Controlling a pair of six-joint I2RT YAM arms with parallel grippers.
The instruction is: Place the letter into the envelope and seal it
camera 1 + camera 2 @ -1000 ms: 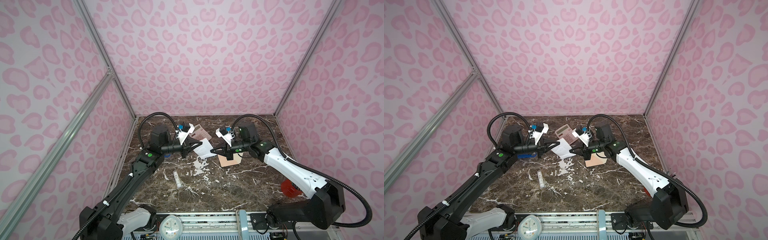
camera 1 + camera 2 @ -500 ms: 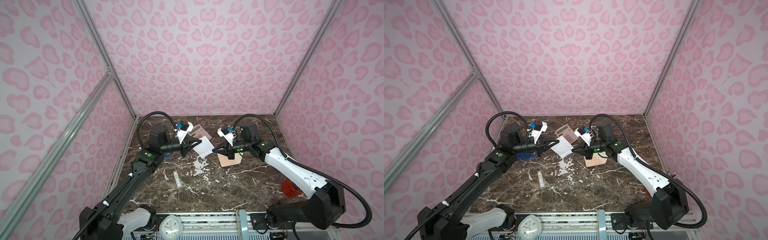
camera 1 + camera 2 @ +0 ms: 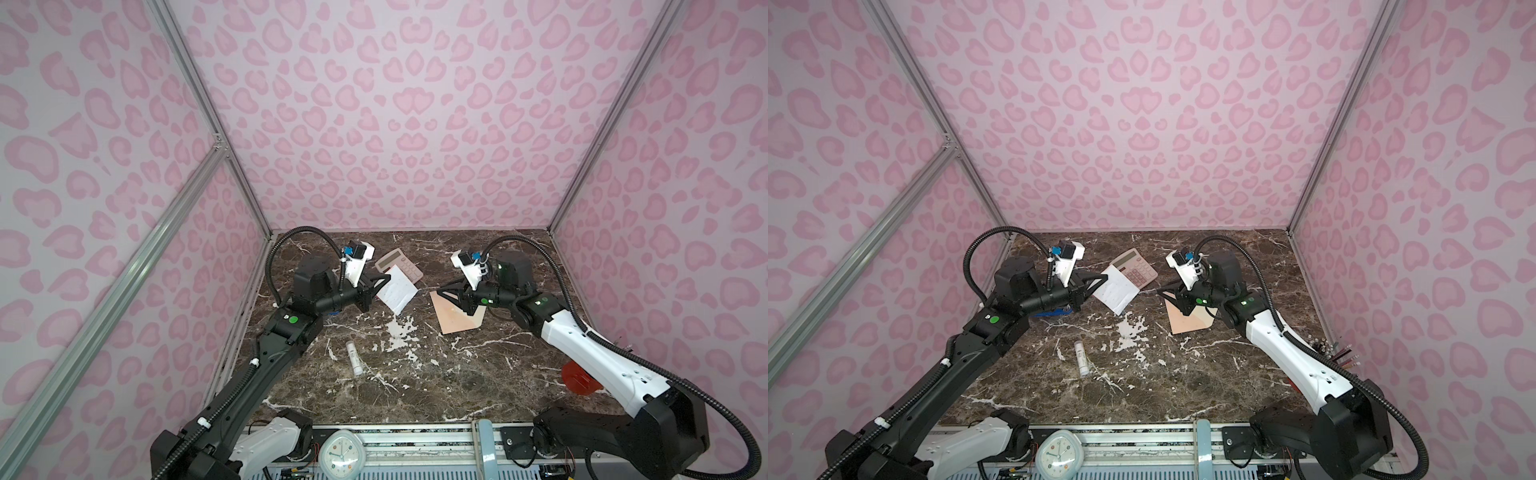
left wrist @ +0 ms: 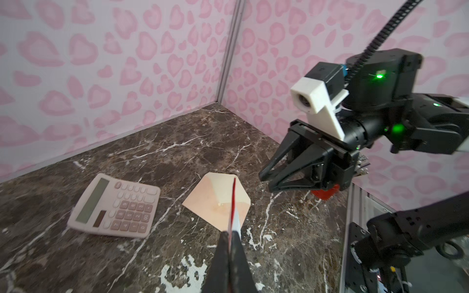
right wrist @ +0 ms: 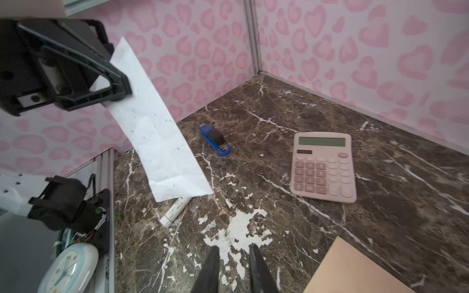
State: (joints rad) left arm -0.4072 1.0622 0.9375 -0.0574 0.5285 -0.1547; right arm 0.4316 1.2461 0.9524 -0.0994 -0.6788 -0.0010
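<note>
The letter (image 3: pixel 397 291) (image 3: pixel 1116 291), a white speckled sheet with a red back, hangs tilted in the air above the table's back middle. My left gripper (image 3: pixel 388 277) (image 3: pixel 1104 277) (image 4: pixel 230 232) is shut on its edge; its red rim (image 4: pixel 233 203) shows edge-on in the left wrist view, its white face (image 5: pixel 154 137) in the right wrist view. The peach envelope (image 3: pixel 455 316) (image 3: pixel 1190 318) (image 4: pixel 215 192) (image 5: pixel 355 271) lies flat, its paler flap showing. My right gripper (image 3: pixel 440 291) (image 3: pixel 1163 291) (image 5: pixel 233 247) hovers over the envelope's left end, slightly open and holding nothing.
A pink calculator (image 3: pixel 399 264) (image 5: pixel 323 166) lies behind the letter. A blue stapler (image 5: pixel 215 139) sits at the back left, under the left arm. A white tube (image 3: pixel 354 358) lies in front of it. A red object (image 3: pixel 577 378) stands at the right, a clock (image 3: pixel 343 455) on the front rail.
The right gripper's jaws have parted and it has drawn back a little to the right over the envelope. The left gripper has carried the letter slightly back and to the left.
</note>
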